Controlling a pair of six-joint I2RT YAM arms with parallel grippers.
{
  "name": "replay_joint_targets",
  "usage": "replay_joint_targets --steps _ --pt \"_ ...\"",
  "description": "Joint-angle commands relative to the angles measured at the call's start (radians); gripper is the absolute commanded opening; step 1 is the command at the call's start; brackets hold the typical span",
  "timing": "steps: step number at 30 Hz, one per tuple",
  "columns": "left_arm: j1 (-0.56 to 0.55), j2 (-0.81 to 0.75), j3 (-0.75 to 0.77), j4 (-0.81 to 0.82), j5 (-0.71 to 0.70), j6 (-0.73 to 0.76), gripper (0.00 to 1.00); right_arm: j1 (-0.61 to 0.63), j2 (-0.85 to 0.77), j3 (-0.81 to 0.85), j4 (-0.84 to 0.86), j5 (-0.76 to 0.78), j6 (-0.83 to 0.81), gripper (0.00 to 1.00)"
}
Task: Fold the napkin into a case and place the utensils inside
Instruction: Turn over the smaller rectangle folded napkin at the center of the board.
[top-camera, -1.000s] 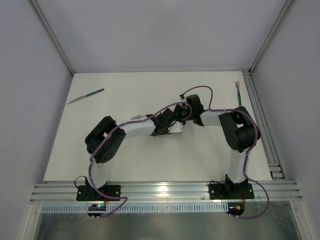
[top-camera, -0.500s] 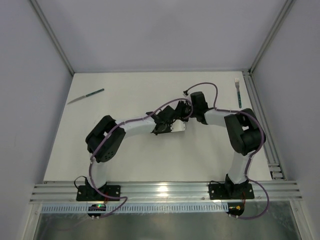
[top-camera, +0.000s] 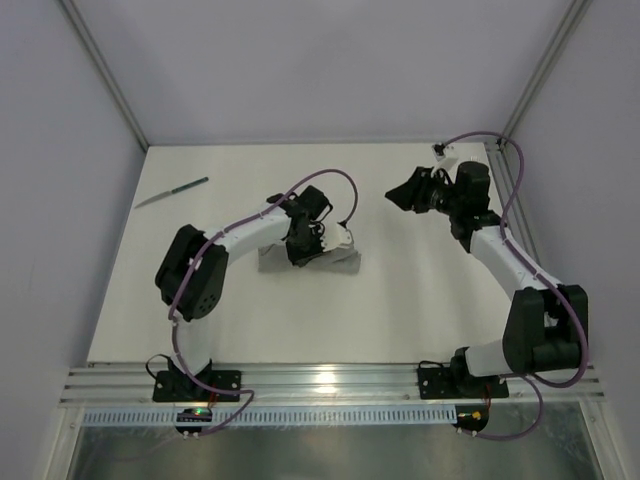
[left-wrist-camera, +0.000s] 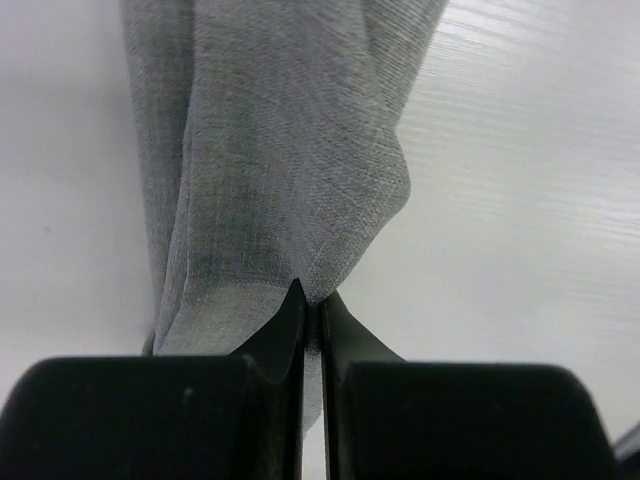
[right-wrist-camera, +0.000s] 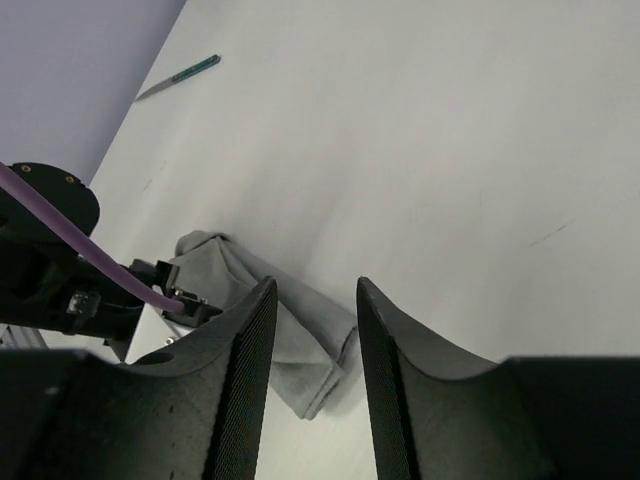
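Napkin of soft grey fabric (top-camera: 272, 260) lies bunched in the middle of the white surface (top-camera: 420, 300), pinched tight in my left gripper (left-wrist-camera: 312, 296) by what looks like a folded edge, so I'd drag it low and slow; right gripper (right-wrist-camera: 312, 295) hangs parted, empty.

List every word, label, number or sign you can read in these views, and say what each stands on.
None can be read in any view.
The napkin, the knife, the table, the left arm and the right arm show no print or marking.
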Motion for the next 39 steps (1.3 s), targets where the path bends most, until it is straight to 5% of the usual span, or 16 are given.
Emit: replay_joint_targets --steps 1,3,9,12,16,19,27,29,39 --pt "-0.015 -0.051 0.050 -0.159 0.139 0.021 0.00 -0.002 -0.049 -0.030 0.000 -0.114 -0.144 0.47" --pt "-0.012 -0.046 0.070 -0.195 0.153 0.033 0.00 0.042 -0.151 -0.075 0.001 -0.126 -0.327 0.61" --pt "-0.003 -0.060 0.069 -0.210 0.136 0.044 0.00 0.313 -0.435 -0.317 -0.188 -0.057 -1.164 0.76" --pt "-0.003 -0.057 0.061 -0.204 0.144 0.043 0.00 0.382 -0.503 -0.414 -0.211 -0.033 -1.288 0.78" --pt "-0.003 -0.049 0.066 -0.209 0.161 0.037 0.00 0.478 -0.501 -0.468 -0.153 0.081 -1.316 0.78" --pt "-0.001 -0.047 0.072 -0.210 0.162 0.037 0.00 0.556 -0.463 -0.544 0.052 0.174 -1.301 0.79" --pt "-0.001 -0.040 0.083 -0.232 0.165 0.033 0.00 0.622 -0.161 -0.521 0.335 0.389 -1.232 0.82" --pt "-0.001 -0.040 0.083 -0.232 0.164 0.033 0.00 0.622 -0.127 -0.506 0.346 0.386 -1.230 0.89" --pt "0.002 -0.037 0.081 -0.235 0.174 0.038 0.00 0.646 0.014 -0.434 0.292 0.368 -1.299 0.88"
